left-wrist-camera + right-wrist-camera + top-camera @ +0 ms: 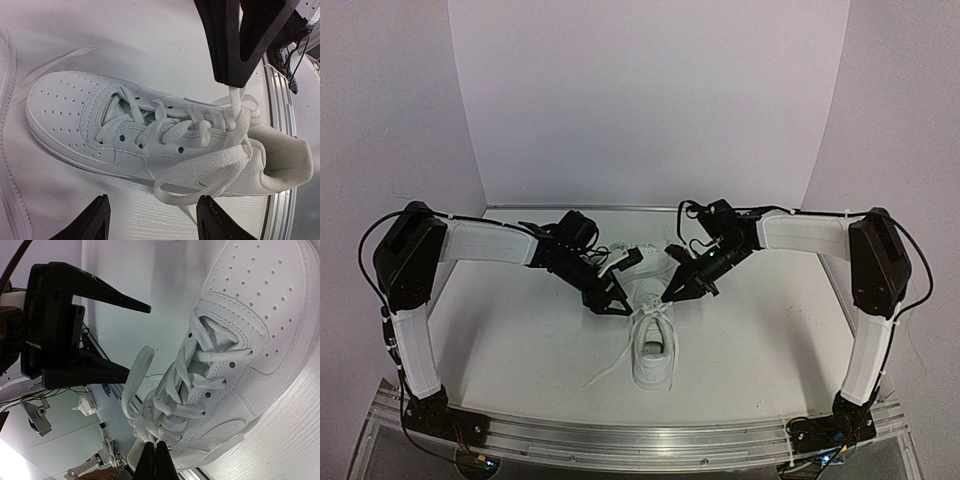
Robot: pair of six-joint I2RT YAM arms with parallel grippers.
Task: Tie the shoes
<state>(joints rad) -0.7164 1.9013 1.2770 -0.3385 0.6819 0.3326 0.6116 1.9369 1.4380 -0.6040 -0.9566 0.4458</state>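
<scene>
A white shoe [652, 348] lies mid-table between the arms, toe toward the back wall; its perforated toe [60, 100] and crossed laces [210, 375] show in both wrist views. My right gripper [670, 296] is shut on a lace strand [234, 97] at the top eyelets, fingertips pressed together [156, 446]. A flat lace loop [210, 172] hangs off the shoe's side. My left gripper [613, 303] stands open just beside that loop [152, 200], with nothing between its fingers. The second shoe [638, 258] sits behind, partly hidden by the grippers.
A loose lace end [605, 370] trails on the white table toward the near left. The second shoe's sole edge [7, 150] runs along the left of the left wrist view. An aluminium rail [640, 440] borders the table's near edge.
</scene>
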